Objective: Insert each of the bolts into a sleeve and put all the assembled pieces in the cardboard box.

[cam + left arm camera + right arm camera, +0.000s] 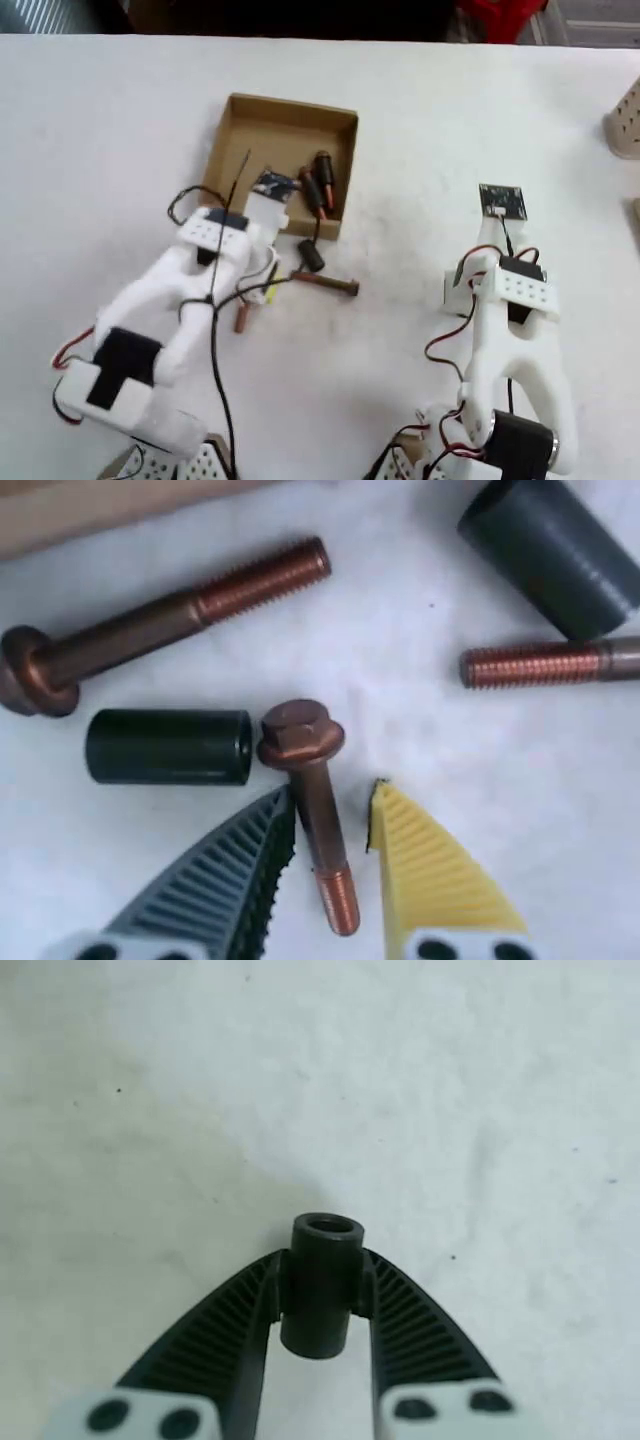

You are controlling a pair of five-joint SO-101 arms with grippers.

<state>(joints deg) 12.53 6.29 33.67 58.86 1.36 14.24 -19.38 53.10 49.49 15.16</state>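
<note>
Here, bolt [316,815] inside spread left pincer [332,798], right pincer [322,1265] clamping sleeve [320,1300]

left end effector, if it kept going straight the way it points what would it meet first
Likely the copper bolt lying between the left end effector's open fingers; its height above the table is unclear.

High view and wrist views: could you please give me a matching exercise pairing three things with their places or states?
Things:
1 sleeve in the right wrist view
2 hex-head bolt
3 cardboard box

States:
A lies between the fingers of the open left gripper
B holds several pieces
C clamped upright in the right gripper

Pairs: 1-C; 2-A; 3-B.
</note>
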